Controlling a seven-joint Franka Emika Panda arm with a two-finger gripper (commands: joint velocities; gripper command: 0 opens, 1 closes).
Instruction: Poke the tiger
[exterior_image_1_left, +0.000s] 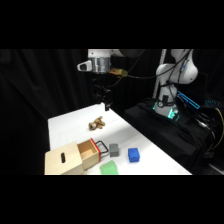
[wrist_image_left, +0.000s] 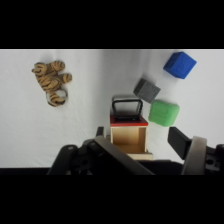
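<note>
Gripper (exterior_image_1_left: 105, 102) is hovering high over the table, jaws spread and empty, tiger (wrist_image_left: 52, 80) lying untouched

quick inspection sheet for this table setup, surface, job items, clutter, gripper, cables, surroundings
surface: white table, bare around the toy
job's things: small brown-and-tan striped toy tiger, lying alone, untouched
clutter: tan wooden box with open front; dark handle on red part; grey cube; blue cube; green block, all grouped near the box
grippers: gripper hangs above the table, on the near side of the tiger; jaws apart in wrist view
cables: thin cable running from the wrist towards the arm base
surroundings: dark backdrop; black surface beside the table
</note>
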